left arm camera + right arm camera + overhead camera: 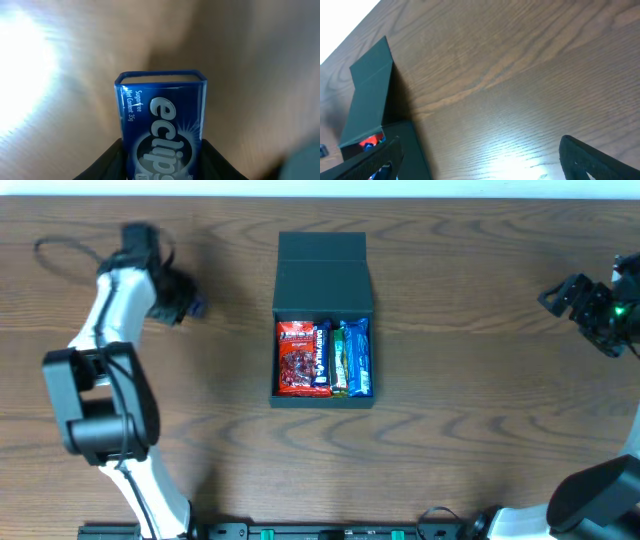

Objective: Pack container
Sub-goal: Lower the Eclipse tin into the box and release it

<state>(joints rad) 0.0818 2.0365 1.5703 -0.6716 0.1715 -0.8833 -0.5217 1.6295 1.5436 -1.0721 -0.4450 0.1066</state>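
Gripped in left gripper (162,162): blue tin (161,120), printed "eclips", "Sugarfree", "Net Content: 35g". Well left of the container (323,402), by wooden table (480,410). At table centre: container, lid (322,268) flipped open toward far edge. Inside, side by side: red packet (302,358), green bar (340,358), blue packet (359,358); print too small to read. Far right: right gripper (565,295), spread wide, holding nothing.

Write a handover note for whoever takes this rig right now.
Left gripper: shut on a blue Eclipse pack, well off to the left of the container.
Right gripper: jaws open, nothing in them, far right.
Container: between the arms, lid open.
Done: red packet and blue and green bars lie inside.
Left: put the Eclipse pack in, then probably close the lid.
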